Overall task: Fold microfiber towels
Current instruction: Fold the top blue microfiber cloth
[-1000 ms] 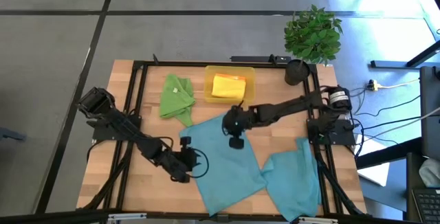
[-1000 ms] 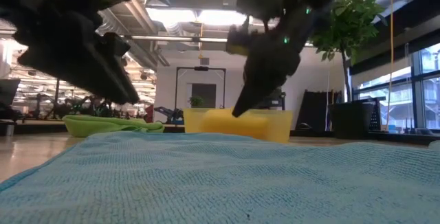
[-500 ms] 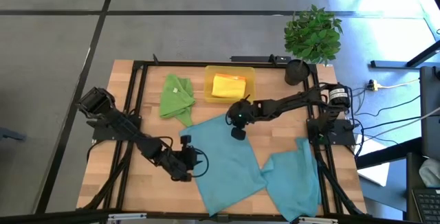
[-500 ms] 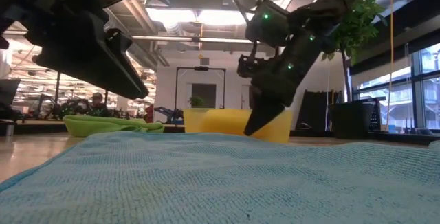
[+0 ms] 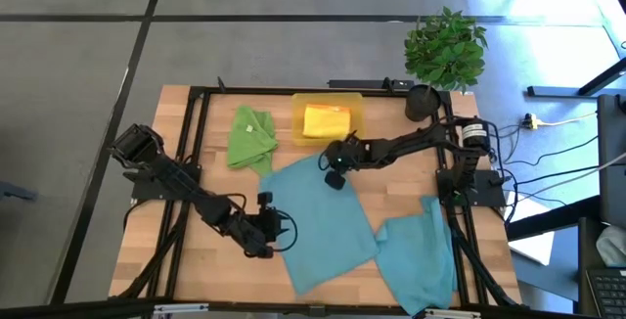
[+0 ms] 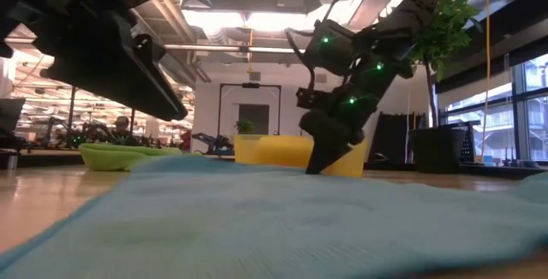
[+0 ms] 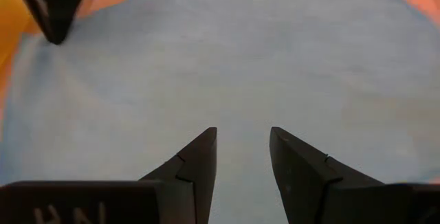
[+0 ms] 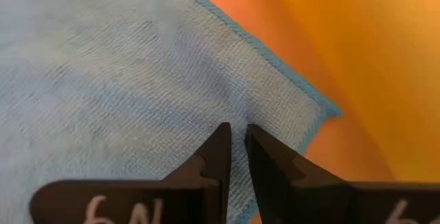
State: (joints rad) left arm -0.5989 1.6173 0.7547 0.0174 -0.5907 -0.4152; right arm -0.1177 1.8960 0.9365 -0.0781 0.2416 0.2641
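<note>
The wooden desk (image 5: 147, 260) carries a spread teal-blue towel (image 5: 323, 221), with a second teal-blue towel (image 5: 421, 250) beside it. The right pincer (image 5: 334, 176) pinches the spread towel's far corner, fingers nearly together. The left pincer (image 5: 279, 232) sits spread over its near-left edge. Beyond the right pincer lie a green towel (image 5: 250, 138) and a yellow tray (image 5: 297, 113).

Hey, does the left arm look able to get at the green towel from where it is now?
Probably yes. The left gripper hovers open over the spread teal towel, and the green towel lies uncovered on the table's far left, nothing standing between. The right gripper works at the teal towel's far corner.
</note>
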